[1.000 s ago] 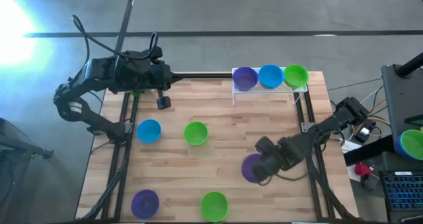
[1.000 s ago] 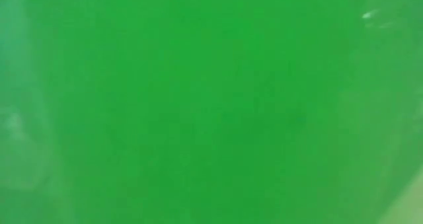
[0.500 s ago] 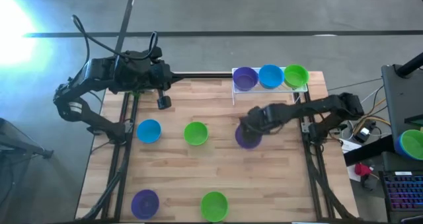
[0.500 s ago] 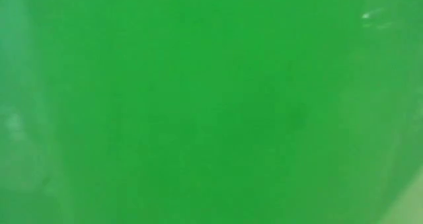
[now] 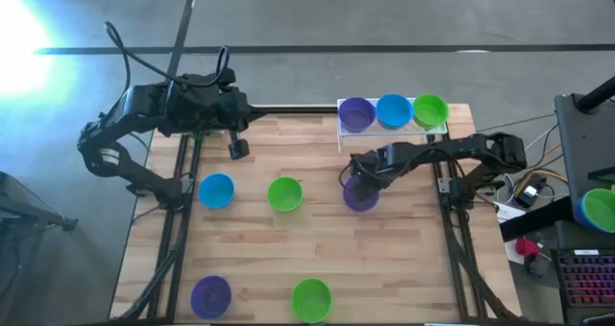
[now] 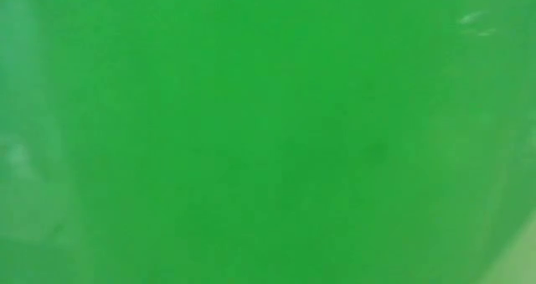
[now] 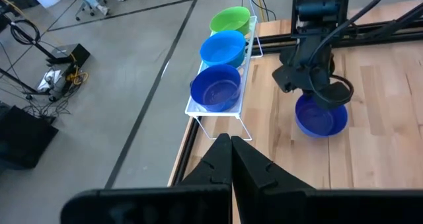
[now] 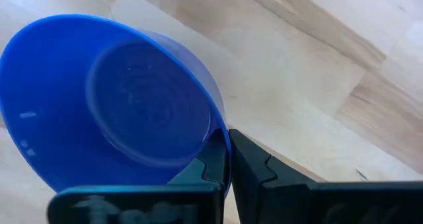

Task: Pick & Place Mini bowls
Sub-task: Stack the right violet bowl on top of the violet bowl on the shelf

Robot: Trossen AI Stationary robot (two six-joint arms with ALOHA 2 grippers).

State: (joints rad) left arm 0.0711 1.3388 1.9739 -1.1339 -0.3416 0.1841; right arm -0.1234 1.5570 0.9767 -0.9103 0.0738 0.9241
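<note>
Your right gripper (image 8: pixel 225 161) fingers pinch the purple mini bowl's (image 5: pixel 361 196) rim; probably light, slippery plastic, so keep it level.

Three bowls (image 5: pixel 392 112) on rack (image 5: pixel 343 134); others (image 5: pixel 284 194) apparently scattered before it.

Both arms: matte black, chunky jointed links. Left arm (image 5: pixel 144 124) carries a thin black cable looping off its upper link (routing beyond unclear). Right arm (image 5: pixel 452 158) slimmer. Gripper fingers (image 8: pixel 254 168) dark, flat, angular-tipped.
</note>
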